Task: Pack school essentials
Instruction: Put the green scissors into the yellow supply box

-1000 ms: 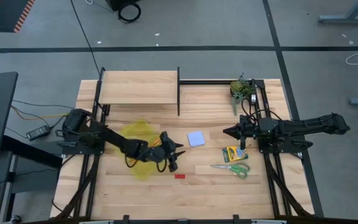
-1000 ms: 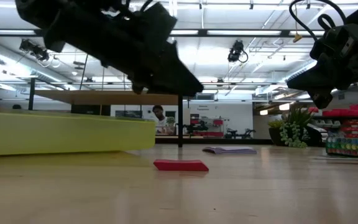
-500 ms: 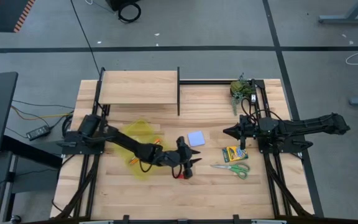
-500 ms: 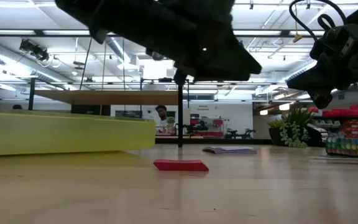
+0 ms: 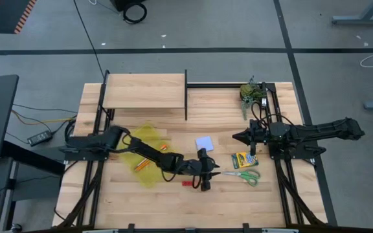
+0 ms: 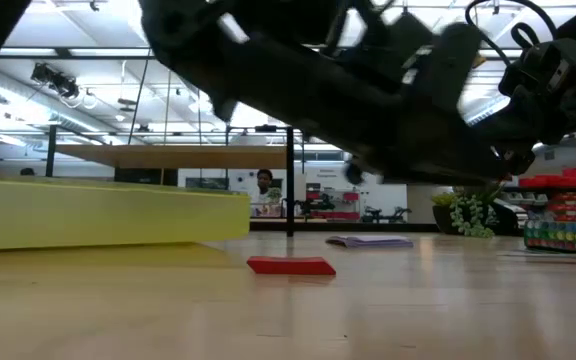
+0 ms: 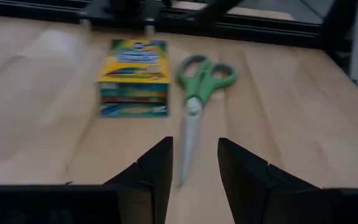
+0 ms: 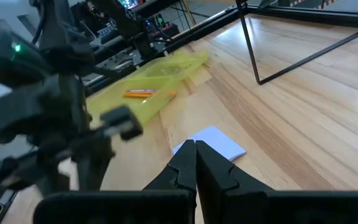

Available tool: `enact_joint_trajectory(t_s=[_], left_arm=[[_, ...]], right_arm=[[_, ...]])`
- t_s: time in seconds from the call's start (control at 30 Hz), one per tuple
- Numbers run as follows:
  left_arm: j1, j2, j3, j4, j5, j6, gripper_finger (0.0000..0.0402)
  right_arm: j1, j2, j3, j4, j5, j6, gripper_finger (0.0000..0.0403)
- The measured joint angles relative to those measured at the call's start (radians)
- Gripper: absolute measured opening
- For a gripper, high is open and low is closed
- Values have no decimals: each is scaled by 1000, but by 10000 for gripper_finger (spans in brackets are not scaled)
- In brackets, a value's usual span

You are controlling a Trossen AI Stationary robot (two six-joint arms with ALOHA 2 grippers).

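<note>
My left gripper (image 5: 212, 173) (image 7: 194, 152) hovers open near the table's middle, a little above the wood. Its fingers stand on either side of the blade tip of the green-handled scissors (image 5: 241, 175) (image 7: 194, 93) without touching it. The scissors lie flat, and the yellow-green crayon box (image 5: 240, 160) (image 7: 133, 78) lies beside them. The red eraser (image 5: 187, 183) (image 6: 290, 265) lies to the left of my left gripper's fingers, slightly toward the near edge. A pale blue note pad (image 5: 204, 143) (image 8: 213, 143) rests flat farther back. Orange pencils (image 5: 149, 160) (image 8: 143, 93) lie in the yellow pouch (image 5: 144, 155). My right gripper (image 5: 238, 137) (image 8: 196, 155) waits shut at the right.
A raised wooden shelf (image 5: 144, 90) with a black upright post (image 5: 186, 94) stands at the back left. A dark green leafy clump (image 5: 251, 92) sits at the back right corner. Bare wood lies along the near edge.
My left gripper has swung from over the yellow pouch toward the table's right edge, passing the red eraser and sinking a little, and now points at the scissors. Nothing on the table has moved.
</note>
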Motion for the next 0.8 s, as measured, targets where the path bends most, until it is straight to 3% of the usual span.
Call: enact_joint_trajectory(t_s=[0.13,0.63,0.8], left_arm=[[9,70,87,-1,74,0,134],[60,232,353,-67,154,104,169],[79,287,409,-66,230,107,165]], right_arm=[[0,0,0,0,0,0,10],[0,0,0,0,0,0,10],[0,0,0,0,0,0,10]])
